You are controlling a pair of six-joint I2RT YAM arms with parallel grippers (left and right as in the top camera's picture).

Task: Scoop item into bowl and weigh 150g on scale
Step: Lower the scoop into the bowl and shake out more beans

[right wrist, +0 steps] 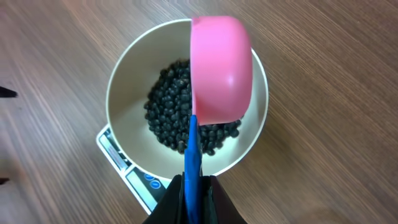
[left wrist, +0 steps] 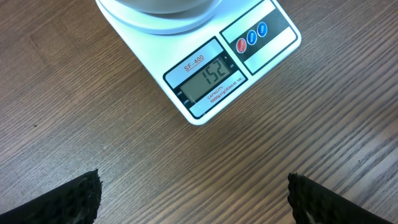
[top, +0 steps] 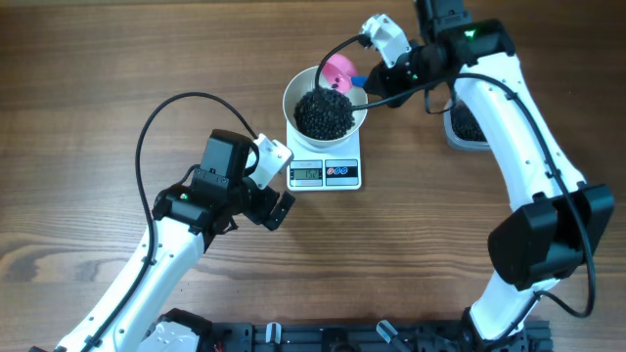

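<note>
The white bowl [top: 293, 93] stands on the white scale [top: 325, 174] and holds a heap of black bean-like item [top: 324, 113]. My right gripper [right wrist: 194, 190] is shut on the blue handle [right wrist: 193, 149] of a pink scoop [right wrist: 221, 68]. The scoop hangs over the bowl [right wrist: 124, 74] with its rounded back to the camera, above the item [right wrist: 166, 118]. My left gripper [left wrist: 194, 190] hangs open over bare wood just in front of the scale [left wrist: 155, 37], and its display [left wrist: 208, 79] reads 152. Both black fingers [left wrist: 74, 199] hold nothing.
A clear tub [top: 462, 129] with more dark pieces sits at the right, half hidden under my right arm [top: 509, 108]. The left arm [top: 186, 210] lies left of the scale. Bare wooden table [top: 88, 98] surrounds everything.
</note>
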